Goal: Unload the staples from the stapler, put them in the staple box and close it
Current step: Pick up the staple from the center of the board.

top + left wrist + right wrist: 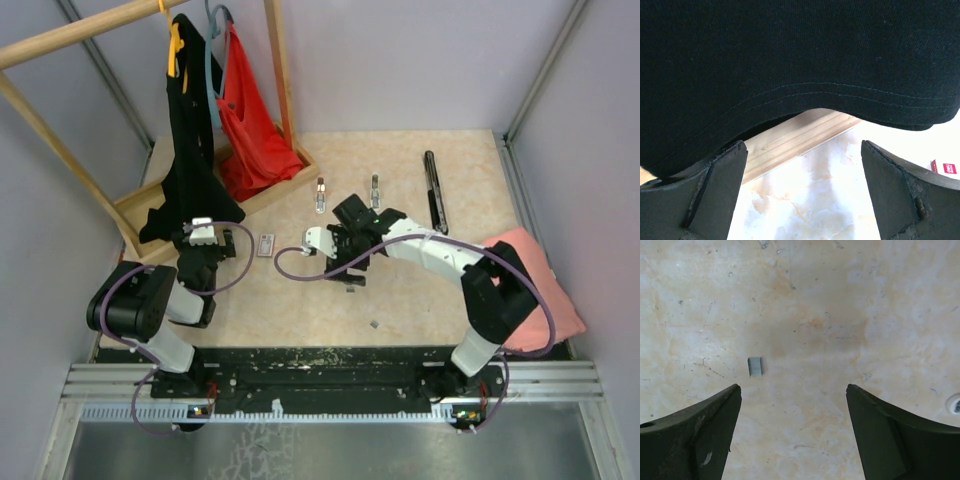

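A long, narrow black stapler lies at the back right of the table. A tiny silver-grey strip of staples lies on the table just ahead of my right gripper's left finger. In the top view small grey fragments lie near that gripper and closer to the front. My right gripper is open and empty, low over mid-table; its jaws stand wide apart. My left gripper is open and empty at the left, under a black garment.
A small flat box with a reddish label lies between the grippers and shows at the left wrist view's right edge. Two small silver objects lie behind. A wooden rack holds black and red garments. A pink cloth lies at the right.
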### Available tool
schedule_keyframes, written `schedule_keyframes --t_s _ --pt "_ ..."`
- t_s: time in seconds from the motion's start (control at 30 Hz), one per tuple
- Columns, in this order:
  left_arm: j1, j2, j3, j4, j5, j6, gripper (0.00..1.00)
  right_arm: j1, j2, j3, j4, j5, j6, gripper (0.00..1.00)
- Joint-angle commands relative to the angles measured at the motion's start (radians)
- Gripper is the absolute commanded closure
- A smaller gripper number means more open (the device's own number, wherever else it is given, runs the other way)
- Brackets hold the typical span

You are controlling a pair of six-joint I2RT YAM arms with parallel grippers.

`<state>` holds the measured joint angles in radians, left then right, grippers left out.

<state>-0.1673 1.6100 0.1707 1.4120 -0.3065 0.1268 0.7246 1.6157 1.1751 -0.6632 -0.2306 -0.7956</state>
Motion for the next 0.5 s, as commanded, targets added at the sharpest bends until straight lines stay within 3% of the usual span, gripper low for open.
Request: schedule_keyframes --t_s 0.0,0.23,0.47 --pt "0.006 0.002 0.014 0.022 0.001 -0.018 0.0 0.02 0.066 0.002 -0.015 -0.012 0.032 0.15" --pt "0.006 0.002 0.013 0.022 0.0 -0.017 0.0 0.047 0.103 -0.039 0.045 0.045 0.07 0.21" --pt "0.006 0.002 0.013 0.021 0.001 -0.017 0.0 0.053 0.15 -0.027 0.022 0.052 0.071 0.36"
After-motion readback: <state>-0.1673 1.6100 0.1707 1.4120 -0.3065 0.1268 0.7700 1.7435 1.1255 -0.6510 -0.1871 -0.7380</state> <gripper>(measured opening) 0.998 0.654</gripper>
